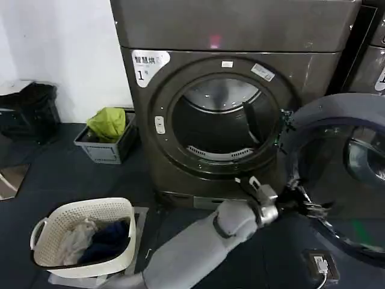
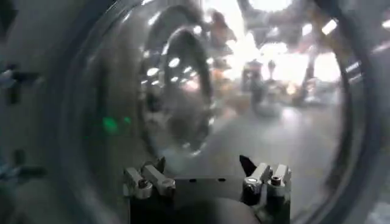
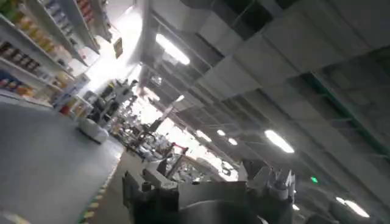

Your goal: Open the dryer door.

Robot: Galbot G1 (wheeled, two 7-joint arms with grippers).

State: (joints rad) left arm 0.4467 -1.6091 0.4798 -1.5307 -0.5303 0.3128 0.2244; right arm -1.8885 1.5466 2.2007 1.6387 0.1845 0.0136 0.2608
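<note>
while the dryer door point(image 1: 337, 174) hangs open, left gripper point(image 1: 307, 203) spread, seemingly empty, laundry basket point(image 1: 42, 232) holding clothes point(image 1: 96, 241)

white laundry basket point(image 1: 84, 238), grey crate point(image 1: 107, 147)

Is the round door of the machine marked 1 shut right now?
No, the dryer door is swung out to the right, leaving the drum open to view, with the left gripper at the door's inner side.

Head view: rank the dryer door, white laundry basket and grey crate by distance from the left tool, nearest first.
From the left tool:
1. dryer door, swung open, at the tool.
2. white laundry basket, floor, lower left.
3. grey crate, left of the machine; 2 and 3 are nearly tied.
</note>
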